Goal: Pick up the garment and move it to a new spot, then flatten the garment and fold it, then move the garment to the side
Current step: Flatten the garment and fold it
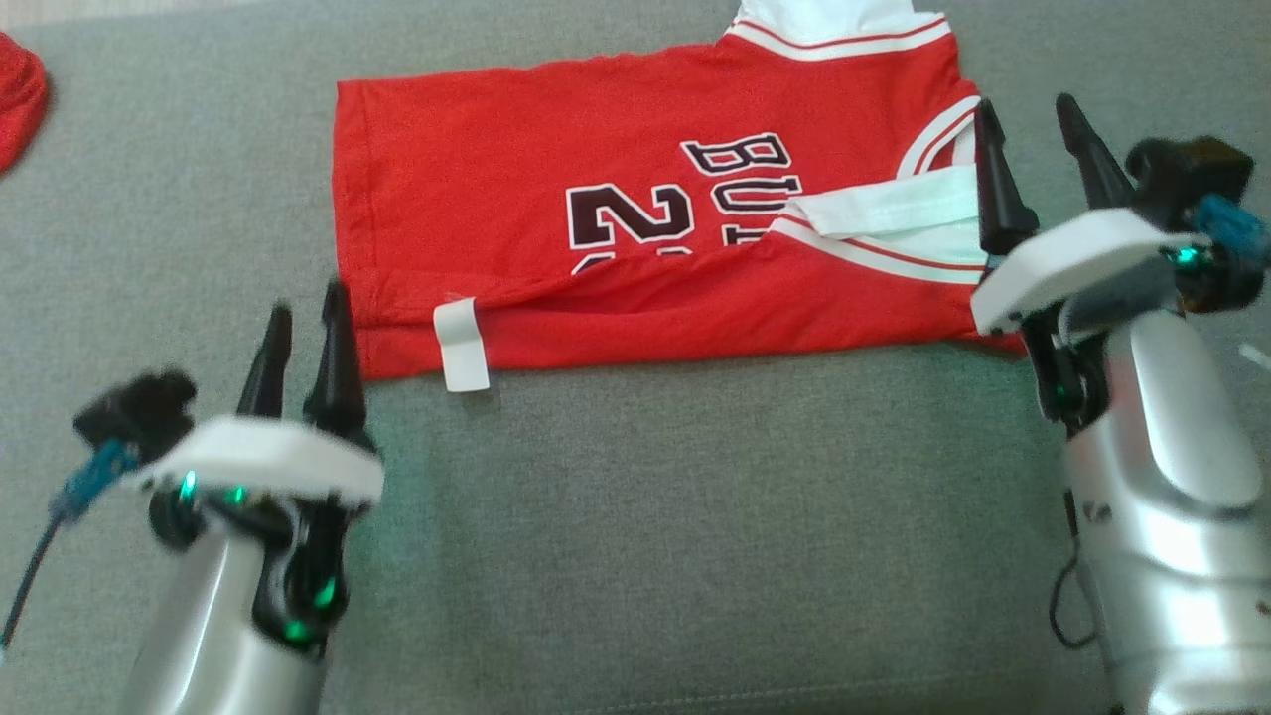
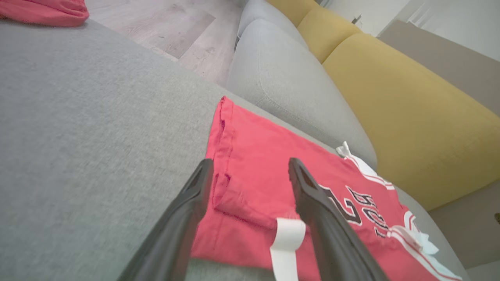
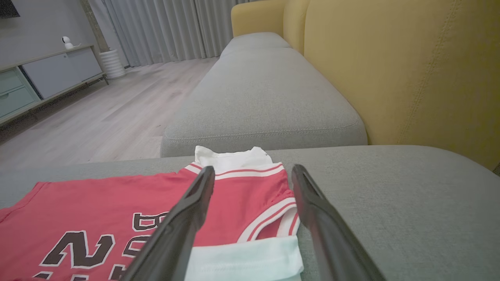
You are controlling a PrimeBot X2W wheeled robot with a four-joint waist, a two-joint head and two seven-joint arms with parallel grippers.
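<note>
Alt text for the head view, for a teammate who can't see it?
A red jersey lies partly folded on a grey sofa cushion, a white tag at its near edge. The left gripper and right gripper hover open at its ends.

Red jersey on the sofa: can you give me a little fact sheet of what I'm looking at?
Garment: red jersey, near edge folded over its number
Surface: grey sofa seat
Left gripper: open, holding nothing, by the hem corner near the white tag
Right gripper: open, holding nothing, at the shoulder end
Elsewhere: another red cloth at the far left
</note>
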